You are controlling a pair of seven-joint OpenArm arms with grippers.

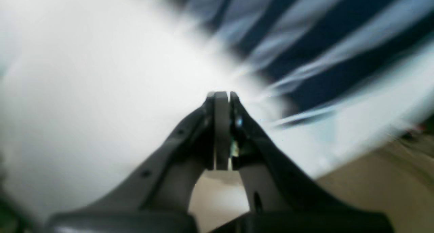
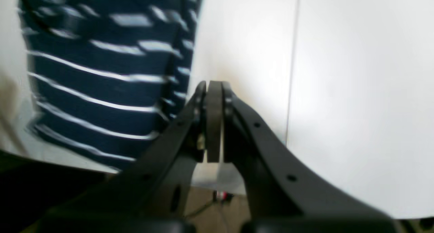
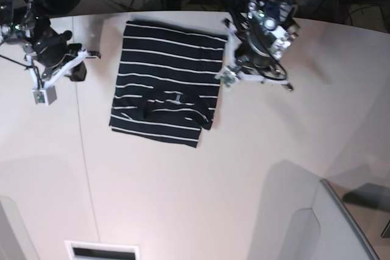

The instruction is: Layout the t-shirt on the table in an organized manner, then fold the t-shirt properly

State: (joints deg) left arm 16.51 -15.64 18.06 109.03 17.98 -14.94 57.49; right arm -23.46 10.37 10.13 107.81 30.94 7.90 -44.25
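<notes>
Now folded t-shirt, table, hands clear

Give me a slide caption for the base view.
Folded striped t-shirt lies on the table, flanked by both arms with shut, empty pincers.

Left gripper and right gripper — jaws pressed together, empty — both arms raised, well apart.

The t-shirt is very dark navy, near black, with thin white stripes running across it. The counter is plain off-white with one thin grey seam line. Both end effectors are black with grey pads.
</notes>
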